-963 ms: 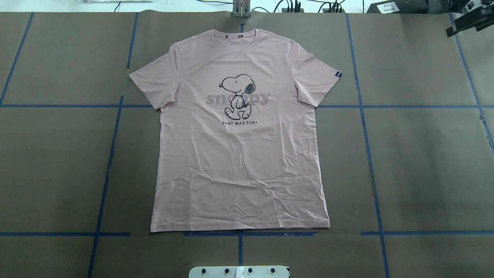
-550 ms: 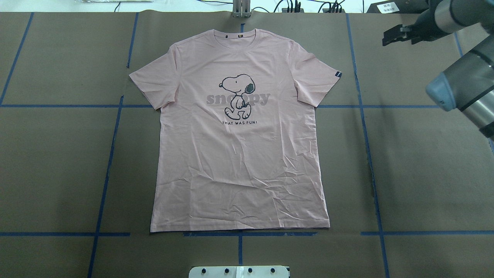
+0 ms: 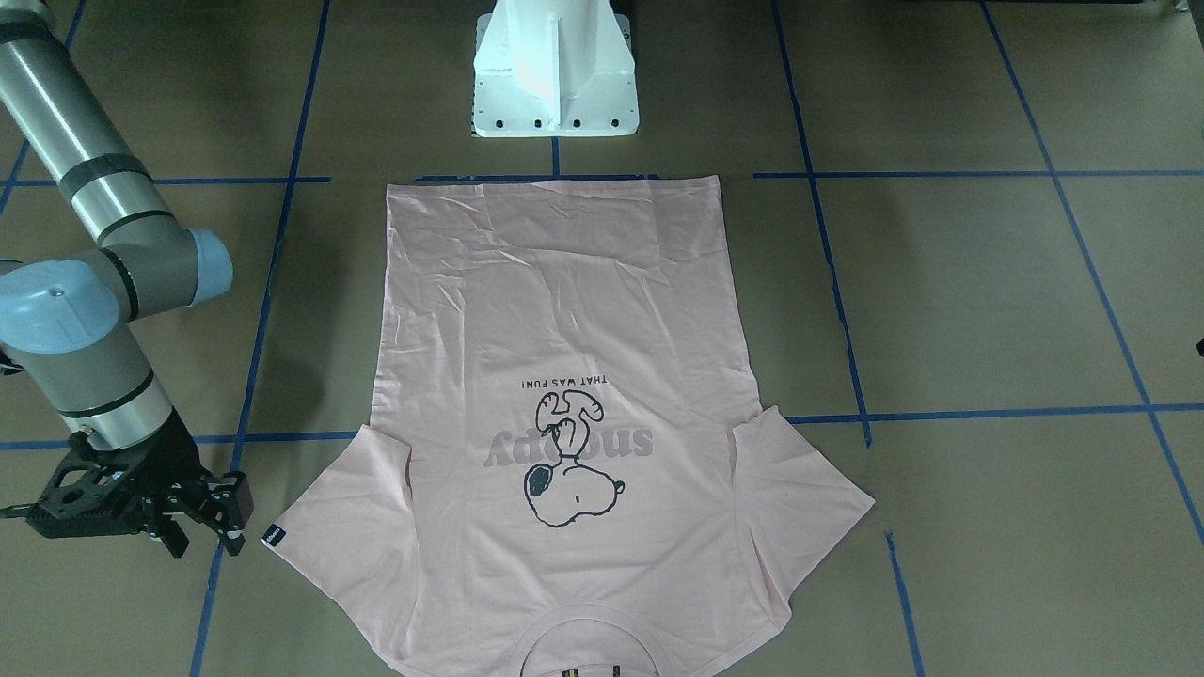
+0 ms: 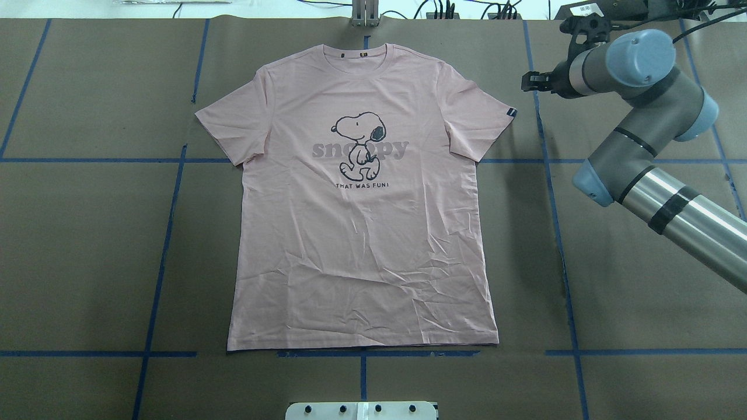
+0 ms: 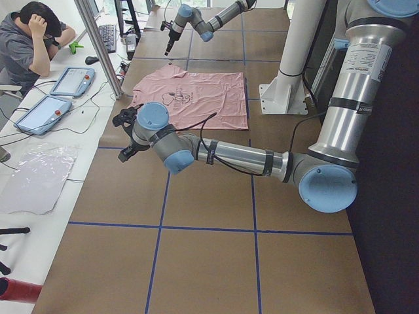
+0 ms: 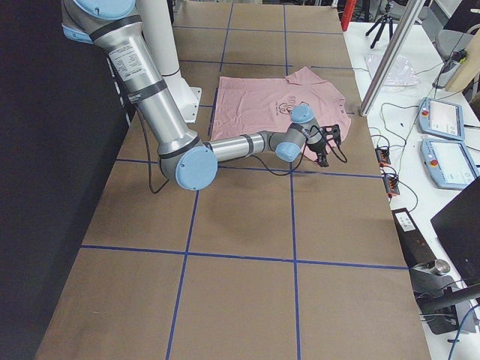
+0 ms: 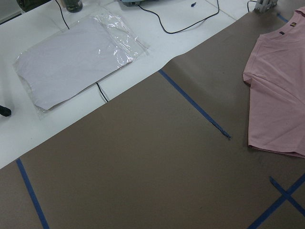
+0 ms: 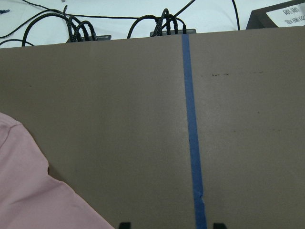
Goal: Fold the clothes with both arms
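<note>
1. Nothing is folded yet. The T-shirt [image 4: 362, 245] lies flat and print-up on the brown table cover [image 4: 642, 262], with its collar at the far side, its hem on the near side and both sleeves spread out.
2. My right gripper [image 4: 527, 82] hangs just to the right of the right sleeve [image 4: 478, 116], close to its dark tag [image 4: 511, 112] but clear of the cloth. Its wrist camera shows the two fingertips set apart with nothing between them, so I read it as released and empty.
3. My left gripper [image 5: 123, 136] hovers over bare cover, well to the left of the left sleeve [image 4: 227, 131]. Only the side view shows it, so I cannot tell whether it is released or clenched.
4. I judge this to be the approach, before any first grasp. The whole fold is left to do:
   - bring both grippers down onto the cloth and take hold;
   - fold the sleeves and sides in;
   - bring the hem up towards the collar.
</note>
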Robot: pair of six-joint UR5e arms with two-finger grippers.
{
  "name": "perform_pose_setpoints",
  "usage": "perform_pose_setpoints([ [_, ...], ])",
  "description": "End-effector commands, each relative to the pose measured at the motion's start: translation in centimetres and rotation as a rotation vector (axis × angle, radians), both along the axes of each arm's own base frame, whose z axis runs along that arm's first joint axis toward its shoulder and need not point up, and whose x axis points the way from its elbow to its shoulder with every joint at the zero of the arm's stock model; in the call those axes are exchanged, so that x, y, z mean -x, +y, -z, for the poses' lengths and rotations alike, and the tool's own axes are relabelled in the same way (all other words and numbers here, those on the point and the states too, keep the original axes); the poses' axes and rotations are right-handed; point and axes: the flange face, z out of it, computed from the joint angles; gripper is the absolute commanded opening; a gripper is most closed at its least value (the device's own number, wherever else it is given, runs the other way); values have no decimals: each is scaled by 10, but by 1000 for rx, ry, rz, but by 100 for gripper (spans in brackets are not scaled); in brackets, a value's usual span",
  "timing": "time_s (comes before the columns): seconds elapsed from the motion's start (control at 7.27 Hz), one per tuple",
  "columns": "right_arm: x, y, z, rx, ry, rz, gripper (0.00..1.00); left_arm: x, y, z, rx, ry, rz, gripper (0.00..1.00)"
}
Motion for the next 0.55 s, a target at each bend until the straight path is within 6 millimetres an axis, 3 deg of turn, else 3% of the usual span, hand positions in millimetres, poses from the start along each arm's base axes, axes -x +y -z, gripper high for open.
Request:
perform_pose_setpoints([
  [0.0, 27, 10, -3, -13, 30, -14, 64, -1, 0, 0, 0, 0, -1, 100],
  [0.28, 43, 18, -1, -16, 32, -24, 63, -2, 0, 0, 0, 0, -4, 100],
  [0.41, 56, 16, 12, -26, 22, -34, 61, -2, 0, -1, 1, 0, -4, 100],
])
